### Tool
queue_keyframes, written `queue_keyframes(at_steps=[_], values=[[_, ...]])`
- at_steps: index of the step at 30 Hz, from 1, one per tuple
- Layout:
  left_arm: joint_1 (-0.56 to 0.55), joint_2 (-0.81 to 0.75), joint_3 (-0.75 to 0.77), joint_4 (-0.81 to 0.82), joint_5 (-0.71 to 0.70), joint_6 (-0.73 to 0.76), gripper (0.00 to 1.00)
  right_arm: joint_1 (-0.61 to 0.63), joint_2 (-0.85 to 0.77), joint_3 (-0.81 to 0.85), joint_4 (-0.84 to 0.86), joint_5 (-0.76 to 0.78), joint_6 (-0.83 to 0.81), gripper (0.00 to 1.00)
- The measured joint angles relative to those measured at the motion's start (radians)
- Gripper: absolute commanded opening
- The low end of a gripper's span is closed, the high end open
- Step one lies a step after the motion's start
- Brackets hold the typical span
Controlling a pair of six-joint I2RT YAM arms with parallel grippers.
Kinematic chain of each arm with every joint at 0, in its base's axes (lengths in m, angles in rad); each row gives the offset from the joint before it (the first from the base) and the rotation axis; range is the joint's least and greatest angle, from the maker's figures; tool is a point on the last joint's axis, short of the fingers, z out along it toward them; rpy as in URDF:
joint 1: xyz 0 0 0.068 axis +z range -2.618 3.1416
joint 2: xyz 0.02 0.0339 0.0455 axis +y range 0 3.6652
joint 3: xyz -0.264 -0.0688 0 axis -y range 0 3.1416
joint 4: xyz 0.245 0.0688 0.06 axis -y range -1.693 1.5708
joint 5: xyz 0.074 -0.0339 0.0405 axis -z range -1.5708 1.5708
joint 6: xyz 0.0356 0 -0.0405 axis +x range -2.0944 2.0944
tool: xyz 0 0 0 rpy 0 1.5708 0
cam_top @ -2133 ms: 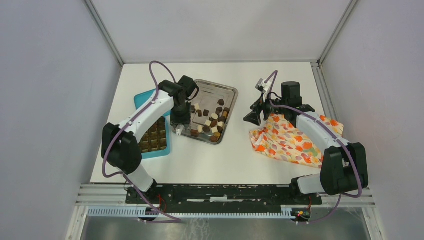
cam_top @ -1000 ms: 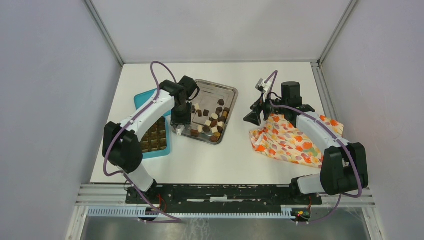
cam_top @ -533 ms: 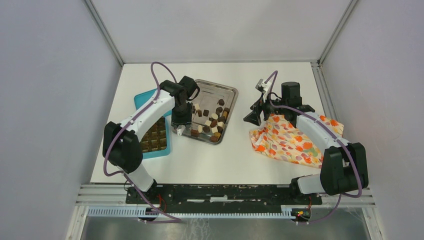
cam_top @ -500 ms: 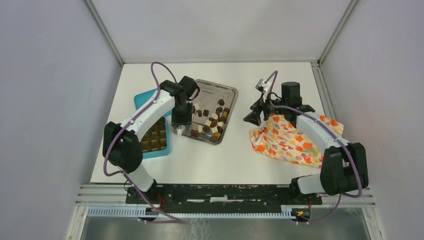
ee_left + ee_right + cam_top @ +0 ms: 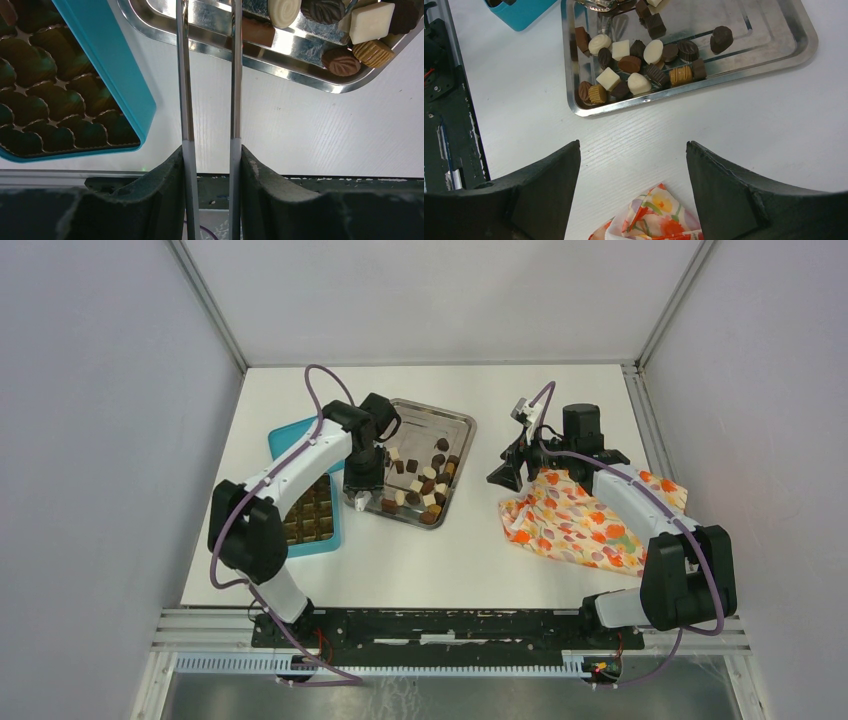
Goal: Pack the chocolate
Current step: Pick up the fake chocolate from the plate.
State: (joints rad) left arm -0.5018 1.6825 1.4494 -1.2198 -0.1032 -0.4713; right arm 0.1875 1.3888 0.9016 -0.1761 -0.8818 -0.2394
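The left gripper carries thin steel blades cut off at twelve o'clock over the rectangular steel tray, grip unreadable; right gripper gapes.

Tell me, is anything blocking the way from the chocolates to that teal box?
Nothing visible does. Only a bare strip of white table separates the steel tray holding the chocolates from the teal box.
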Motion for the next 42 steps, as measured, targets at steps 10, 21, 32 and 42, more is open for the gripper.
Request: queue_keyframes(at_steps=[10,21,32,42], values=[[-0.003,0.013,0.0,0.0,0.0,0.0,0.33,0.0,0.0,0.0,0.0,0.0,0.0,0.83],[-0.006,0.013,0.0,0.0,0.002,0.0,0.02,0.0,0.0,0.0,0.0,0.0,0.0,0.83],[-0.006,-0.102,-0.014,-0.006,0.024,-0.001,0.02,0.0,0.0,0.0,0.0,0.0,0.0,0.83],[0.001,-0.245,-0.029,-0.08,-0.014,-0.002,0.02,0.0,0.0,0.0,0.002,-0.002,0.0,0.83]])
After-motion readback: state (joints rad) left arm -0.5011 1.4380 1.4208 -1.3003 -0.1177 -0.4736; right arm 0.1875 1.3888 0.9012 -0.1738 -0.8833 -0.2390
